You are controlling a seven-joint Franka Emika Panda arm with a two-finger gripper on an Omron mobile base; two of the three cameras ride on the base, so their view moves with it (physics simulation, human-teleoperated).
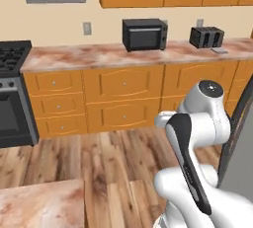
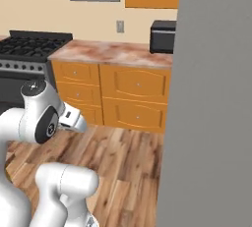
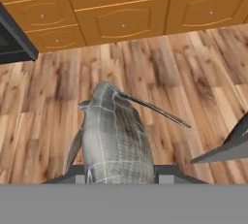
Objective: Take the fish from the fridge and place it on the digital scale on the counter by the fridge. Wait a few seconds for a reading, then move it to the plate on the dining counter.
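Observation:
My gripper (image 3: 118, 173) is shut on the fish (image 3: 114, 136), a grey scaled body with thin fins that hangs over the wooden floor in the hand view. The digital scale (image 1: 220, 51) lies flat on the counter (image 1: 113, 54), just in front of the black toaster (image 1: 206, 36). The fridge's grey door (image 2: 211, 103) stands open on my right, and its edge (image 1: 242, 133) shows past my arm. A corner of the dining counter (image 1: 39, 205) lies at the lower left. The plate is out of view.
A black microwave (image 1: 144, 34) sits on the counter. A dark stove (image 1: 12, 94) stands at its left end. Orange drawers (image 3: 121, 19) line the far side of the wooden floor (image 1: 108, 153), which lies between me and the counter.

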